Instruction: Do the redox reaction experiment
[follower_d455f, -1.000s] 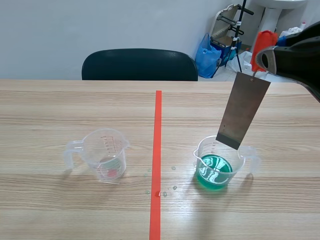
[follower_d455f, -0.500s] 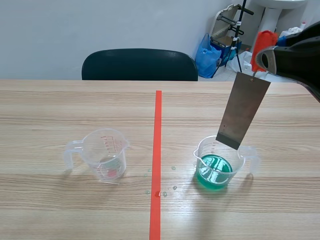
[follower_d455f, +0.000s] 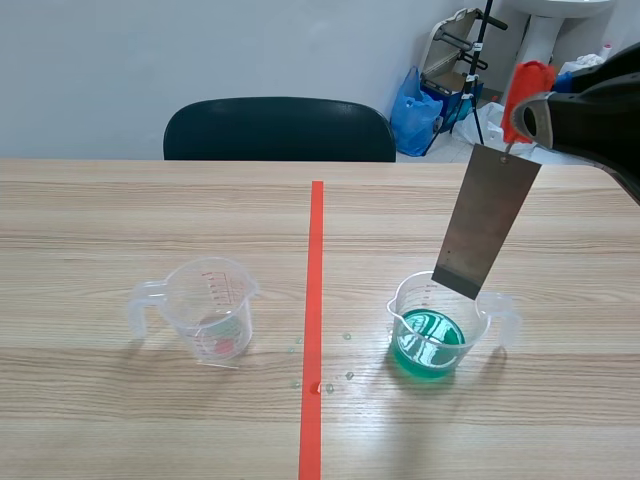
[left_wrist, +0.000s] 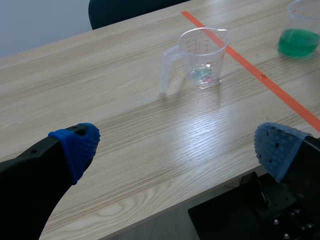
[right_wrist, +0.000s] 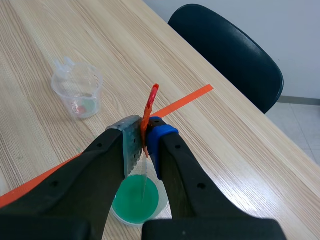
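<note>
Light wood-grain table (follower_d455f: 120, 210), plain pale wall behind it, and an orange-red tape line (follower_d455f: 315, 300) running straight away from me down the middle. A black chair (follower_d455f: 280, 128) is pushed in at the far edge. The far right corner of the room is cluttered with a blue bag (follower_d455f: 412, 110) and some kind of black stand.

My right gripper (right_wrist: 145, 135) is clamped on an orange-red clip (follower_d455f: 525, 95), and a grey metal plate (follower_d455f: 485, 222) hangs tilted from it. The plate's lower end sits right at the rim of the measuring cup with green liquid (follower_d455f: 437, 325), just right of the tape. From the scene view it looks clear of the liquid, but I can't be sure.

My left gripper (left_wrist: 175, 147) has its blue pads spread wide with nothing between them. It hangs low over the table's near edge, well back from everything.

The empty clear measuring cup (follower_d455f: 205, 310) stands left of the tape, handle pointing away from the line, with red markings on its side. A few water droplets (follower_d455f: 330, 375) lie on the wood around the tape between the two cups.

Nothing stands between the cups except the tape and the drops. There's bare wood all around both cups, out to the chair side and toward me.
</note>
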